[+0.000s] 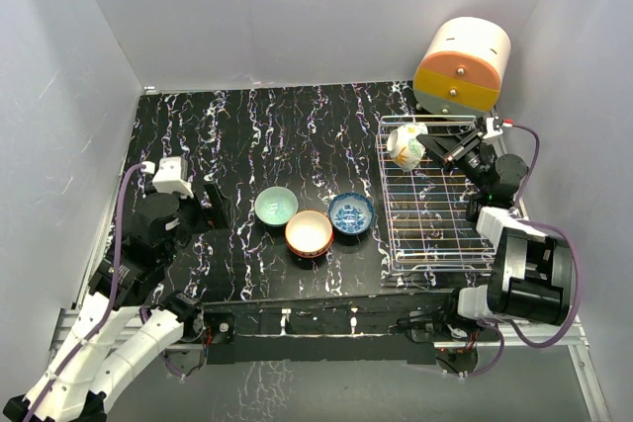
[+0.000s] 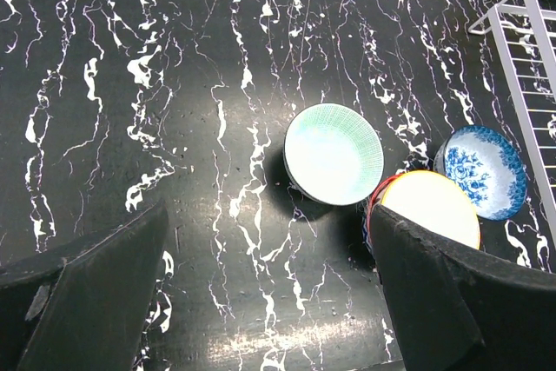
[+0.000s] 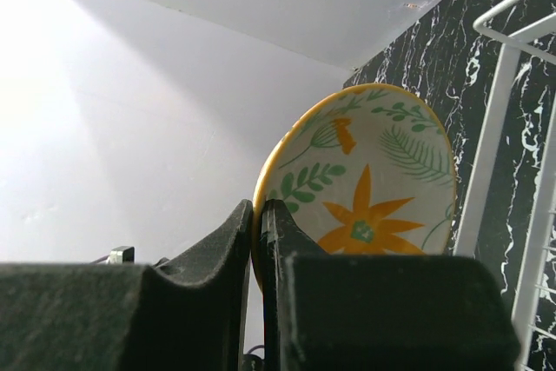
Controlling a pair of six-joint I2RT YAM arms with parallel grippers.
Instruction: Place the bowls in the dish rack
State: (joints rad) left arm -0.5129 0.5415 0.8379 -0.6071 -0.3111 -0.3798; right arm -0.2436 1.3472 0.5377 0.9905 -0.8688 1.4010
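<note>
Red-orange bowl (image 2: 426,202): left wrist view, near side covered by one finger (image 2: 452,293) of the left tool (image 2: 268,215).
Flower bowl (image 3: 365,171): right wrist view, lower part hidden behind the right tool (image 3: 258,208) closed on its rim.
Dish rack (image 2: 532,58): only a few wires show, cut off at the right edge of both wrist views.
Left arm (image 1: 109,343): cut off by the top view's bottom edge.

left arm: folded near its base, wrist tilted down | left gripper (image 2: 268,215): fingers spread wide | right arm: extended forward | right gripper (image 3: 258,215): fingers pinched tight on cream bowl (image 3: 365,180) rim, bowl ahead of fingertips
</note>
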